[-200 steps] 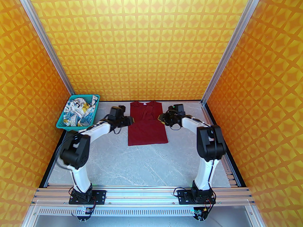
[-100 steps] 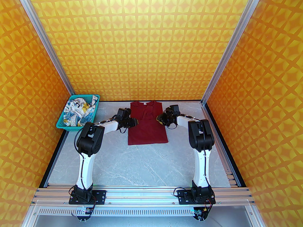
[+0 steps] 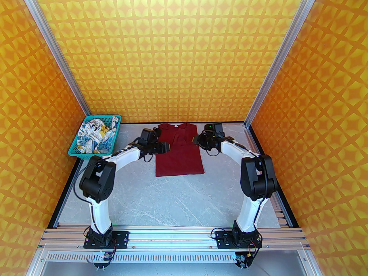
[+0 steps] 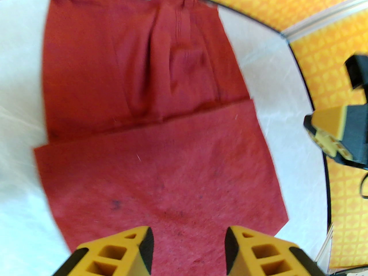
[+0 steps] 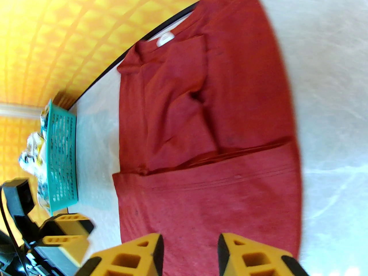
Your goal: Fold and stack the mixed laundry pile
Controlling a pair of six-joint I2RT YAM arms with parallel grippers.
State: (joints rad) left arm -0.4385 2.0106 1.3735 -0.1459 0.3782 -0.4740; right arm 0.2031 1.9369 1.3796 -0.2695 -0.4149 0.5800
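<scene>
Left gripper (image 4: 188,240): jaws apart, empty, over the red T-shirt's (image 3: 178,154) left edge. Right gripper (image 5: 189,246): jaws apart, empty, at its right edge. T-shirt: flat on table (image 3: 172,200), sleeves folded in. Printed white garment (image 3: 95,136): crumpled in teal basket (image 3: 75,151), far-left corner.

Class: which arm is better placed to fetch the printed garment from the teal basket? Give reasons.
Left, probably. The teal basket with the printed garment sits far left, nearer the left gripper; the right gripper would have to cross the red shirt.
</scene>
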